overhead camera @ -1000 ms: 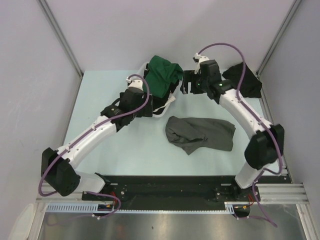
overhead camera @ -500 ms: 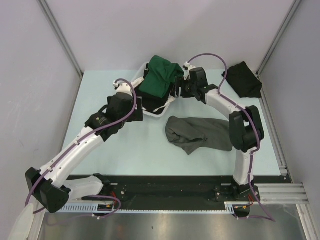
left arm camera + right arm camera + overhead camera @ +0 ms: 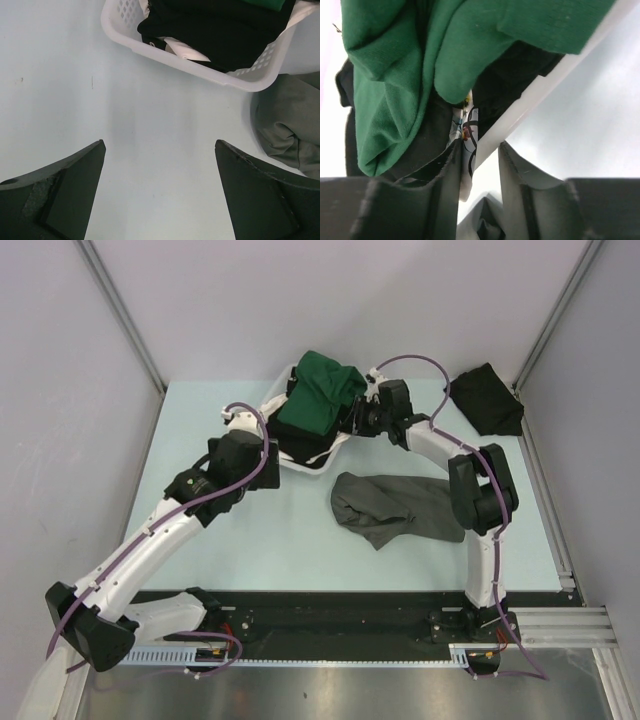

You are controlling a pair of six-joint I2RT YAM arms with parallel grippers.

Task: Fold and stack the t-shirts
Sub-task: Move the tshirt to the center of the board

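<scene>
Black right jaws stand narrowed to a slim gap at the right rim of the white basket (image 3: 545, 85). A white printed label (image 3: 465, 145) hangs in that gap. The rim slants down into it, and black cloth (image 3: 510, 75) lies against the left finger. Whether the right jaws pinch anything or only close around it, I cannot tell. Just above them the green t-shirt (image 3: 395, 75) bulges over the basket's side. Behind the jaws the right arm (image 3: 480, 490) folds sharply. Its upper link rises from the base at the near edge of the tabletop (image 3: 250, 540) to a raised elbow. From there the forearm runs leftward and away to the wrist beside the basket.

The left jaws are spread wide over bare tabletop with nothing between them, just short of the basket's near left side. The left arm (image 3: 160, 535) stretches out in a long diagonal from its base at the near left corner toward the middle of the far edge.

The basket sits at the middle of the far edge, with the green t-shirt heaped on top of the black cloth inside it. A grey t-shirt (image 3: 400, 508) lies crumpled right of the tabletop's centre, just beside the basket's near rim. A black t-shirt (image 3: 487, 400) lies in the far right corner, well apart from both jaws.
</scene>
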